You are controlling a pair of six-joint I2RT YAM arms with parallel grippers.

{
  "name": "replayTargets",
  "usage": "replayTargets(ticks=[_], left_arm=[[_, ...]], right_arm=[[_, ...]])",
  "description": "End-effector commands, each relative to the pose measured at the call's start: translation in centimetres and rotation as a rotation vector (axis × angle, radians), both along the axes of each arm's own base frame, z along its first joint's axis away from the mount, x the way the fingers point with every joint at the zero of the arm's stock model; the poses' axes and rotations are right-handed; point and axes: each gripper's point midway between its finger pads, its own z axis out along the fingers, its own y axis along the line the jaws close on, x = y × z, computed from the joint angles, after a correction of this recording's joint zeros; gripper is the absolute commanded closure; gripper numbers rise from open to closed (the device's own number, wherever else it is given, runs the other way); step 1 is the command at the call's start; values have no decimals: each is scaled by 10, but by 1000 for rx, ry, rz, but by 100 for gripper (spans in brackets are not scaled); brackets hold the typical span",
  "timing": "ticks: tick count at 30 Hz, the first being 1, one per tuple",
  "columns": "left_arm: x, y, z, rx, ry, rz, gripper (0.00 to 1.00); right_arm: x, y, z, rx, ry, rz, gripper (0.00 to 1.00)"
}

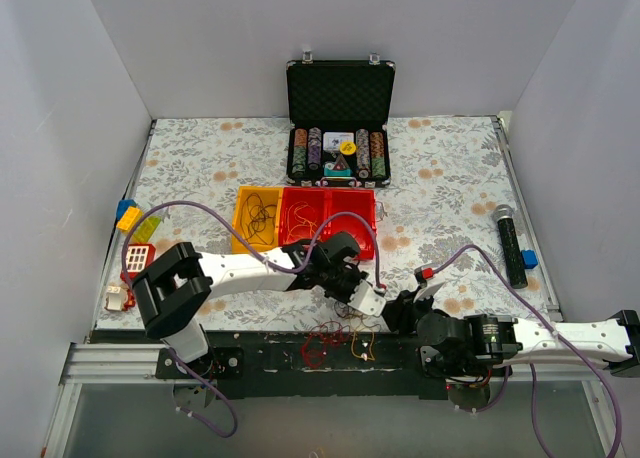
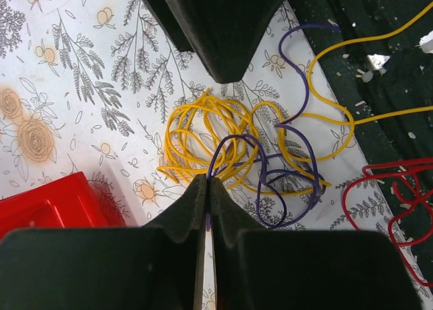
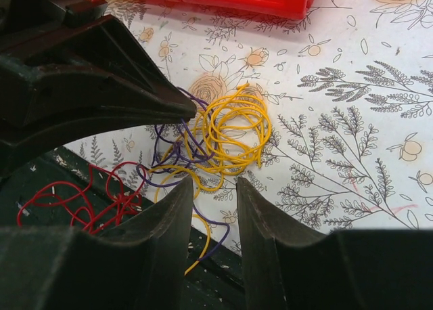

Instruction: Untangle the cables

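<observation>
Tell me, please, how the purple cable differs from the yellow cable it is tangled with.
The purple cable is dark and forms only a few loose, wide loops; the yellow cable is bright and wound into a dense coil of many turns. A strand of the purple cable is pinched in the shut left claw; the yellow cable appears ungripped. Both are thin, interlaced, and lie mostly on the floral cloth.

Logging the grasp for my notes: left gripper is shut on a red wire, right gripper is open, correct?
Not red: the left gripper is shut on the purple wire, as the left wrist view shows. The right gripper is open.
</observation>
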Motion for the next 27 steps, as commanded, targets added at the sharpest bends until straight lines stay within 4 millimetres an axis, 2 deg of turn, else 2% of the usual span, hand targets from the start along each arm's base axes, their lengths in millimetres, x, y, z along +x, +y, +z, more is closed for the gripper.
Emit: replayTargets(ticks=[1, 5, 7, 8, 12, 17, 22, 25, 27], left_arm=[[13, -9, 39, -51, -63, 43, 100], [17, -8, 84, -120, -67, 119, 100], [10, -4, 109, -149, -43, 123, 100], [7, -1, 121, -161, -32, 126, 100], [-1, 6, 157, -200, -10, 145, 100], [-11, 17, 180, -223, 6, 128, 100], [-18, 23, 199, -223, 17, 117, 100], [-20, 23, 214, -237, 16, 104, 100], [-21, 22, 228, -259, 16, 103, 100]], right_arm=[[4, 4, 26, 60, -31, -12, 58], [8, 11, 50, 79, -105, 14, 41], [11, 13, 63, 78, -141, 10, 20], [13, 14, 70, 71, -162, 6, 16], [22, 22, 94, -3, -244, -2, 13], [31, 40, 121, -61, -359, -4, 12], [41, 49, 150, -33, -439, -67, 12], [44, 56, 157, -7, -499, -59, 14], [46, 64, 153, -18, -498, -44, 16]])
